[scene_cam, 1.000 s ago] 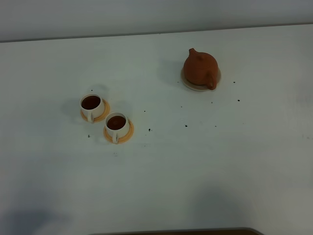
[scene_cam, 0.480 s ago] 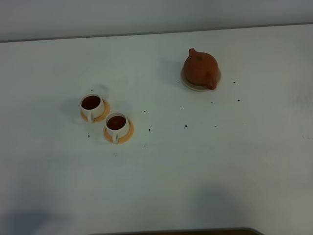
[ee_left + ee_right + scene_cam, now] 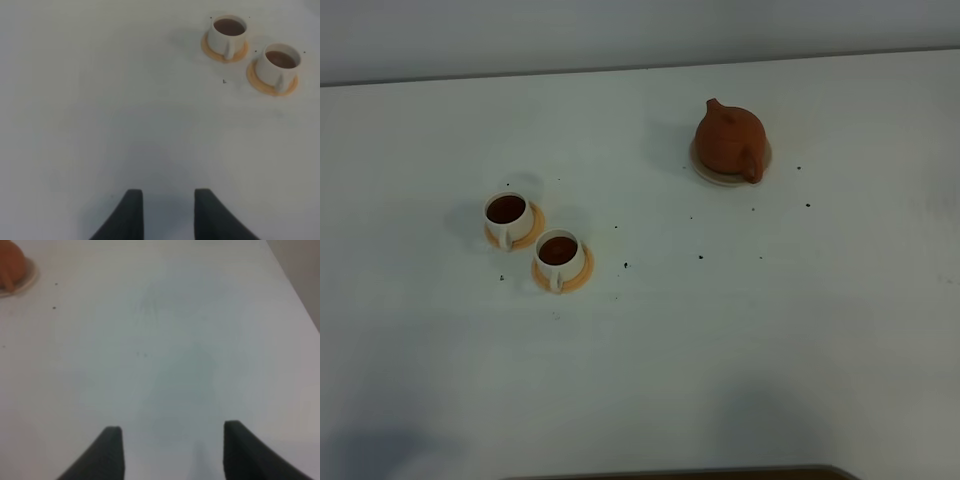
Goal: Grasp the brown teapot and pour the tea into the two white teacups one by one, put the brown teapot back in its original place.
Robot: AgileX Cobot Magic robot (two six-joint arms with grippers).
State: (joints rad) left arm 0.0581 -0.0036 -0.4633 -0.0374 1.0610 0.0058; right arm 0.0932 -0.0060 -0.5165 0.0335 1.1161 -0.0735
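Exterior high view shows a broad white table (image 3: 740,340) filling nearly the whole frame, its far edge running as a thin dark line across the top, with a plain pale grey wall (image 3: 620,30) above it. The tabletop is matte and evenly lit, sprinkled with small dark specks (image 3: 701,257) mostly through the middle and right of centre, and soft grey shadows lie along the lower edge. A dark curved strip (image 3: 680,473) shows at the very bottom of the frame. In the upper right of centre the brown teapot (image 3: 729,140) sits upright on its pale beige coaster (image 3: 706,174), whose rim peeks out around the base. At centre left stand the two white teacups, each on an orange saucer and each filled with dark brown tea: the farther cup (image 3: 507,214) up and to the left, the nearer cup (image 3: 559,255) just beside it, down and to the right, their saucers close together. Teapot and cups are well apart. No arm appears in this view. From the left wrist view, the left gripper (image 3: 169,215) hangs over bare table with its dark fingers parted and nothing between them, the cups in the upper right of that frame. From the right wrist view, the right gripper (image 3: 172,452) is spread wide and empty over bare table, with the teapot's edge just in the upper left corner.
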